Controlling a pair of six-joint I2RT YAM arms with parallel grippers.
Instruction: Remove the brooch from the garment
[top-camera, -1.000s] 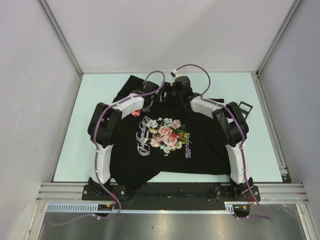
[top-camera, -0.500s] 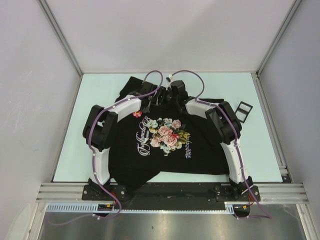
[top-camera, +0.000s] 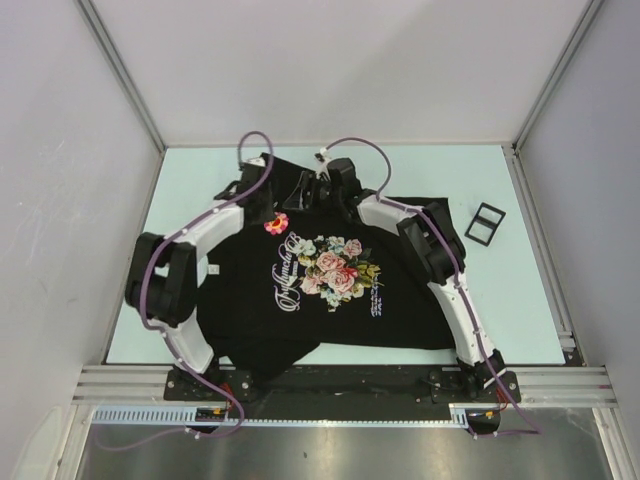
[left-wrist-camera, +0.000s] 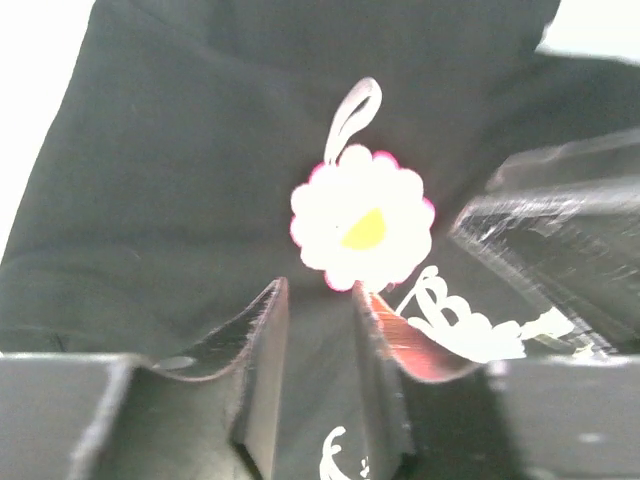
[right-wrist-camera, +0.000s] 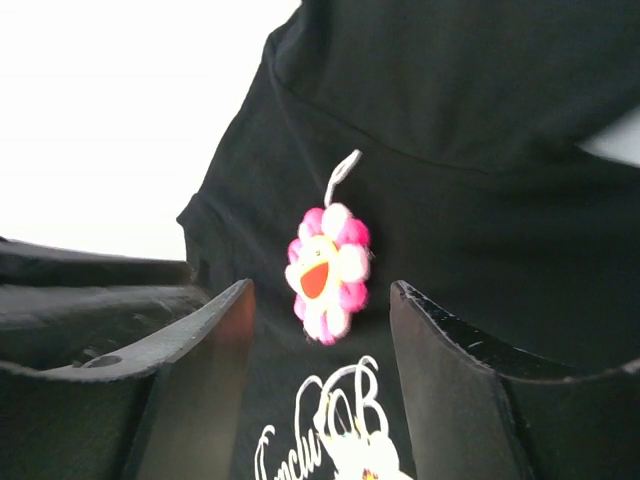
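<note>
I have both claws aimed at the brooch (top-camera: 276, 223), pinned high on the garment (top-camera: 410, 290) above the lettering (top-camera: 285, 275): left gripper (left-wrist-camera: 320, 300) narrowly parted for the pinch, right gripper (right-wrist-camera: 322, 300) wide, both apparently empty despite blur.

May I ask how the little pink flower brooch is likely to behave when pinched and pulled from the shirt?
The brooch looks small and puffy, so it is probably light. The garment lies in soft wrinkles, so its cloth would likely lift with it. Rounded petals give little edge; it may slip when pinched.
</note>
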